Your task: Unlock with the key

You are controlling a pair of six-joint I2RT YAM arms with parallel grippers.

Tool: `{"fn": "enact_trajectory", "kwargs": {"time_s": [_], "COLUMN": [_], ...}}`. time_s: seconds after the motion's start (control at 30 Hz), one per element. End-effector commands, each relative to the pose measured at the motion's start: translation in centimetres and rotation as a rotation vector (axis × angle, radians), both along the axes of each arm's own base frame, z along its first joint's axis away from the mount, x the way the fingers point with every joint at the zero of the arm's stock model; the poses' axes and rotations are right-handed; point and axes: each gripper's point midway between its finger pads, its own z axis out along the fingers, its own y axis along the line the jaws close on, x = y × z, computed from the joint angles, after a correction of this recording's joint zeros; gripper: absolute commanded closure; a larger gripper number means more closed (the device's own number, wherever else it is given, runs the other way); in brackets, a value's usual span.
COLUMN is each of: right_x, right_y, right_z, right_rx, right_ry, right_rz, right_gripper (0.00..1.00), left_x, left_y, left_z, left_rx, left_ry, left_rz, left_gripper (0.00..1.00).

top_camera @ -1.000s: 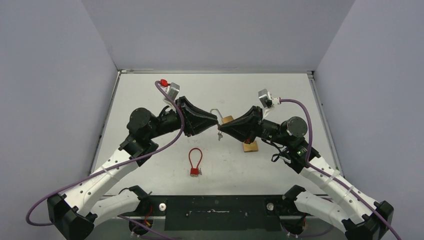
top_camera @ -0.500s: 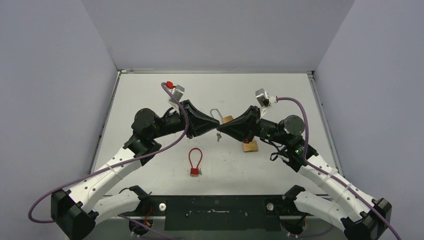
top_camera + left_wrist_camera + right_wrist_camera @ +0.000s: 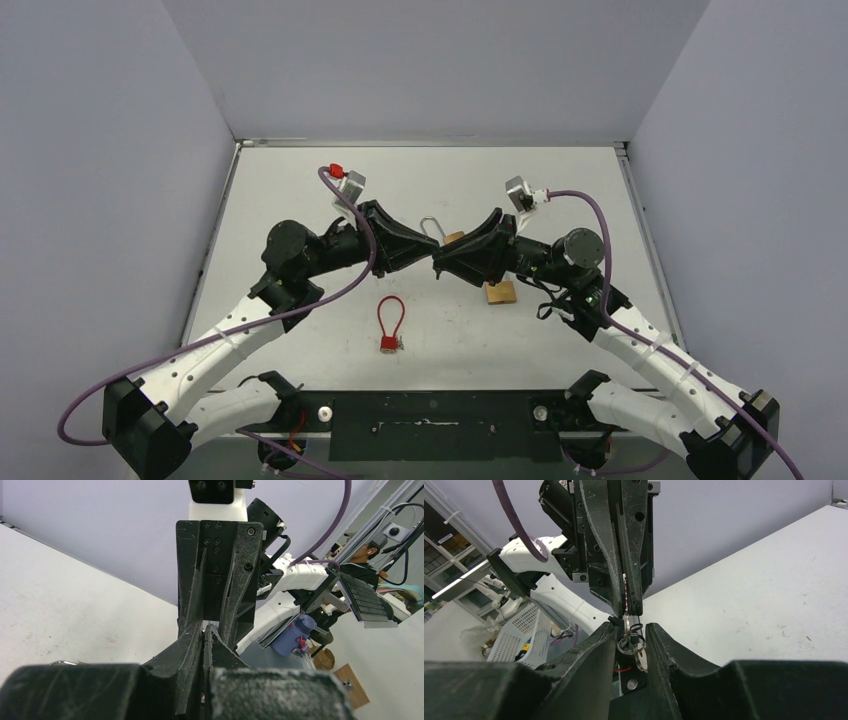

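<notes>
1. The counter [image 3: 300,200] carries every lock. None of them is lifted, so I judge this step to be about getting a good grip on the key, not yet about the keyhole.
2. The two arms meet tip to tip above the middle of the counter, which suits passing or re-gripping a small thing in the air.
3. The left fingers [image 3: 192,647] are pressed together on a thin metal piece. In the right wrist view it appears to be the key [image 3: 626,624], held by its blade with the head left free.
4. The right fingers [image 3: 599,650] stand a little apart on either side of the key's head. I cannot tell whether they are pressing on it yet.
5. The red cable lock [image 3: 389,322] lies on the near half of the counter, well apart from the action.
6. The brass padlock [image 3: 453,238] rests just behind the meeting fingertips, probably the lock to be opened. A second padlock [image 3: 500,293] lies under the right arm.
7. The key ring [image 3: 628,644], with a spare key on it, hangs between the right fingers.
8. Half a second ago the keys dangled in view below the fingertips. Now the right fingers have opened a little, mostly hiding them from above. The locks have not moved.
</notes>
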Motion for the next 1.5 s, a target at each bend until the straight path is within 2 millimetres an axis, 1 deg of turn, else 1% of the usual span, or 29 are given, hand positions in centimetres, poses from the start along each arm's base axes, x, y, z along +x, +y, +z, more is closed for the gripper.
{"fn": "enact_trajectory", "kwargs": {"time_s": [0.0, 0.07, 0.13, 0.17, 0.2, 0.3, 0.37, 0.4, 0.43, 0.57, 0.67, 0.7, 0.83, 0.87, 0.9, 0.93, 0.97, 1.0, 1.07, 1.17, 1.2, 1.33, 1.37, 1.47], "right_x": [-0.5, -0.4, -0.3, -0.2, -0.1, 0.1, 0.2, 0.3, 0.3, 0.3, 0.2, 0.2, 0.4, 0.6, 0.8, 1.0, 1.2, 1.4, 1.9, 2.6, 2.8, 4.2, 4.7, 6.8], "right_y": [0.0, 0.0, 0.0, 0.0, -0.1, -0.3, -0.4, -0.4, -0.4, -0.3, -0.3, -0.3, -0.4, -0.4, -0.5, -0.5, -0.7, -0.8, -1.1, -1.6, -1.9, -3.1, -3.5, -5.3], "right_z": [2.1, 2.1, 2.2, 2.2, 2.2, 2.4, 2.4, 2.3, 2.2, 1.9, 1.8, 1.7, 1.5, 1.3, 1.1, 0.8, 0.5, 0.1, -0.7, -2.1, -2.6, -4.8, -5.4, -7.9], "right_rx": [0.051, 0.054, 0.06, 0.062, 0.066, 0.077, 0.08, 0.081, 0.082, 0.076, 0.076, 0.076, 0.072, 0.068, 0.062, 0.056, 0.051, 0.045, 0.033, 0.017, 0.012, -0.018, -0.029, -0.087], "right_ry": [-0.067, -0.068, -0.072, -0.074, -0.076, -0.08, -0.076, -0.074, -0.071, -0.057, -0.054, -0.054, -0.05, -0.049, -0.044, -0.039, -0.036, -0.03, -0.013, 0.018, 0.029, 0.09, 0.109, 0.189], "right_rz": [0.02, 0.017, 0.008, 0.004, -0.006, -0.028, -0.041, -0.046, -0.047, -0.035, -0.031, -0.032, -0.043, -0.053, -0.067, -0.08, -0.09, -0.1, -0.12, -0.147, -0.156, -0.23, -0.262, -0.411], "right_gripper": [0.72, 0.76, 0.76, 0.74, 0.68, 0.59, 0.58, 0.59, 0.61, 0.84, 0.97, 1.0, 1.0, 1.0, 1.0, 1.0, 1.0, 1.0, 1.0, 1.0, 1.0, 1.0, 1.0, 1.0], "left_x": [-0.6, -0.7, -0.7, -0.8, -0.7, -0.8, -0.8, -0.8, -0.8, -0.8, -0.7, -0.7, -0.3, 0.1, 0.4, 1.0, 1.9, 3.0, 5.2, 6.7, 7.1, 9.0, 9.3, 9.9], "left_y": [0.6, 0.5, 0.5, 0.5, 0.5, 0.5, 0.5, 0.5, 0.5, 0.5, 0.6, 0.6, 0.7, 0.8, 1.0, 1.1, 1.4, 1.8, 2.6, 3.3, 3.5, 4.2, 4.3, 3.6], "left_z": [1.8, 1.7, 1.6, 1.6, 1.6, 1.6, 1.6, 1.6, 1.6, 1.8, 1.9, 1.9, 2.2, 2.1, 2.1, 2.0, 1.8, 1.2, -0.1, -1.1, -1.5, -3.8, -5.0, -7.5], "left_rx": [-0.053, -0.051, -0.05, -0.049, -0.048, -0.049, -0.049, -0.049, -0.049, -0.053, -0.056, -0.056, -0.063, -0.058, -0.056, -0.046, -0.033, -0.006, 0.065, 0.132, 0.146, 0.234, 0.277, 0.354], "left_ry": [-0.066, -0.067, -0.067, -0.066, -0.067, -0.069, -0.07, -0.07, -0.07, -0.071, -0.072, -0.072, -0.063, -0.056, -0.051, -0.043, -0.028, 0.0, 0.057, 0.083, 0.102, 0.172, 0.203, 0.256], "left_rz": [0.0, -0.006, -0.01, -0.012, -0.013, -0.014, -0.014, -0.014, -0.014, -0.01, -0.007, -0.005, 0.021, 0.043, 0.072, 0.11, 0.165, 0.233, 0.364, 0.45, 0.481, 0.599, 0.623, 0.655], "left_gripper": [1.0, 1.0, 1.0, 1.0, 1.0, 1.0, 1.0, 1.0, 1.0, 1.0, 1.0, 1.0, 1.0, 0.96, 0.85, 0.7, 0.61, 0.55, 0.47, 0.35, 0.33, 0.32, 0.32, 0.31]}}
